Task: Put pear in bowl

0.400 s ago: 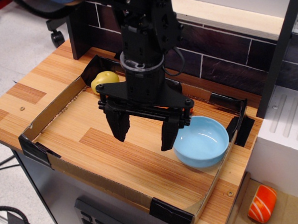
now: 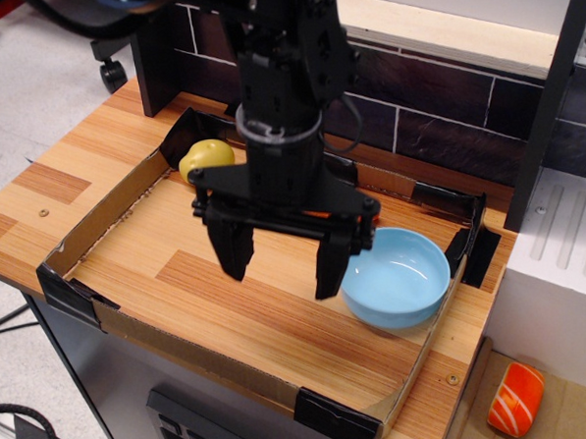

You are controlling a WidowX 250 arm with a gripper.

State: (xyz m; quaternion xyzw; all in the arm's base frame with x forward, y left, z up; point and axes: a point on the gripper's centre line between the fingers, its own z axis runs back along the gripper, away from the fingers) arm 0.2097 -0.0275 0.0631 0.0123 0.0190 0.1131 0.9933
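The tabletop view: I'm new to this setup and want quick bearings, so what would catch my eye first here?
The big black gripper dominates the middle, hanging open and empty above the wooden tray floor. Right beside it, at the tray's right end, sits the light-blue bowl, empty. A yellowish-green pear rests in the far left corner of the cardboard-walled tray.

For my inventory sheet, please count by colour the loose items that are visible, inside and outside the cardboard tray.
Light blue: 1, bowl
Yellow: 1, rounded toy
Orange: 2, sliver partly hidden behind the gripper, and orange-and-white toy
Total: 4
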